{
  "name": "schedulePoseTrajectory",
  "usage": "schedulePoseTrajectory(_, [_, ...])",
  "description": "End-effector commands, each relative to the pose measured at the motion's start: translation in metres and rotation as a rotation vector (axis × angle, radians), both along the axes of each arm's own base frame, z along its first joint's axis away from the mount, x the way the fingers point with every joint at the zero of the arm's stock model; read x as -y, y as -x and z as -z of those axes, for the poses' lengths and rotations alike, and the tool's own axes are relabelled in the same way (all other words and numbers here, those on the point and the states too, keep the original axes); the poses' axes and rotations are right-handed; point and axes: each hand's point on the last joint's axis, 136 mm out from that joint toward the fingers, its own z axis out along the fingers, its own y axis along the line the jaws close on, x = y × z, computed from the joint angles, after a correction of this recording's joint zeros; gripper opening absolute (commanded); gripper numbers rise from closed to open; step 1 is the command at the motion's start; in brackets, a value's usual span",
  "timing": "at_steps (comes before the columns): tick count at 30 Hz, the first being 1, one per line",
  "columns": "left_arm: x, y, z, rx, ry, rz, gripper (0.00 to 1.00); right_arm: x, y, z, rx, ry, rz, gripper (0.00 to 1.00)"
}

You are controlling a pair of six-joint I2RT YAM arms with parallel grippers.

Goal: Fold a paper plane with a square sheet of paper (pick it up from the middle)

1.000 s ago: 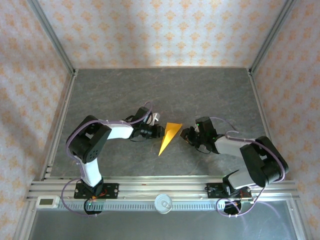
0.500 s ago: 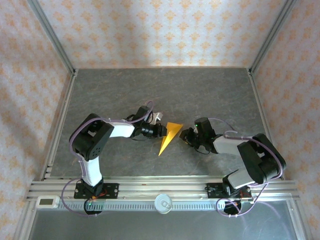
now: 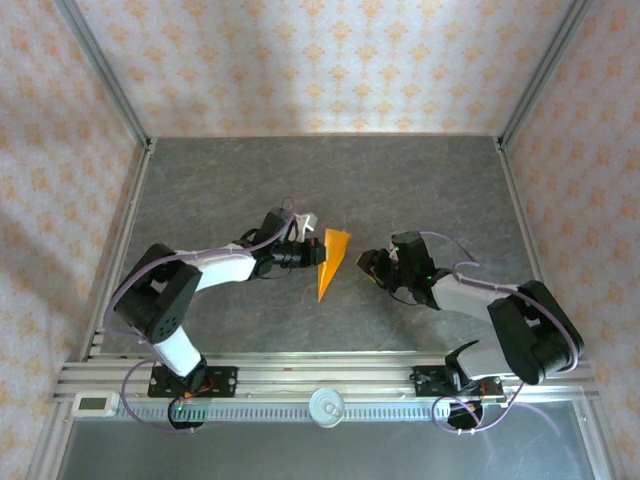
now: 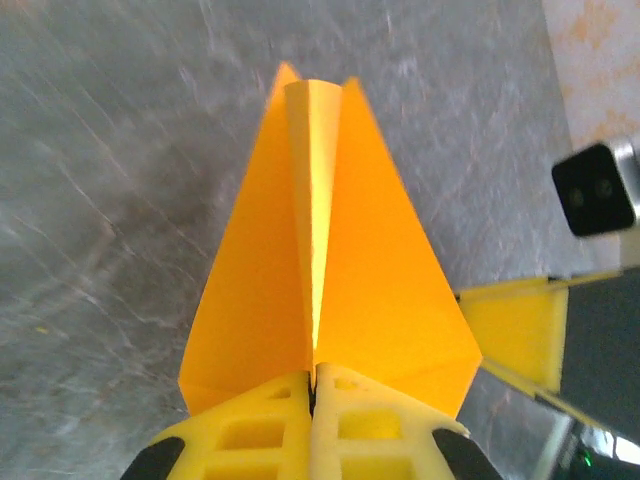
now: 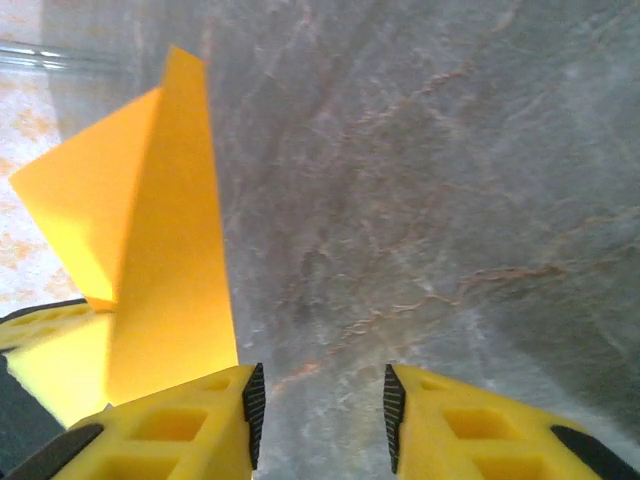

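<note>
Left gripper (image 3: 312, 255) is pressing its two yellow fingers together on the paper plane (image 3: 330, 262), pinching it at the wide rear end, right on the centre crease; in the left wrist view the fingertips are meeting flush over the fold with a wing spreading out to each side. The plane is sitting near the middle of the table (image 3: 400, 180), between the two grippers, nose pointing toward the arm bases; I cannot tell whether the nose is touching the surface. Right gripper (image 3: 368, 266) is waiting just beside the plane with its fingers spread, bare table showing in the gap between them and the paper standing off to one side of the near finger. The surface is showing as dark grey stone-pattern with pale veins. Walls (image 3: 320, 60) are carrying cream paper with an orange motif, and aluminium frame posts (image 3: 100, 70) are running up the corners. Along the near rail (image 3: 300, 378) a small white display unit (image 3: 95, 403) and a round white knob (image 3: 327, 406) are sitting.
</note>
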Motion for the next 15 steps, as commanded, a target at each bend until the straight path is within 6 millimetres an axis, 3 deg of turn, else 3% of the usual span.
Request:
schedulePoseTrajectory(1, [-0.025, -0.005, 0.005, 0.051, -0.129, -0.102, 0.01, -0.009, -0.009, -0.023, 0.053, -0.044, 0.019, 0.41])
schedulePoseTrajectory(9, [-0.035, -0.001, 0.011, 0.045, -0.205, -0.141, 0.01, -0.036, -0.01, -0.036, 0.073, -0.066, -0.035, 0.44])
schedulePoseTrajectory(15, [-0.032, 0.004, 0.02, 0.021, -0.243, -0.131, 0.01, -0.059, -0.01, -0.029, 0.059, -0.055, -0.074, 0.42])
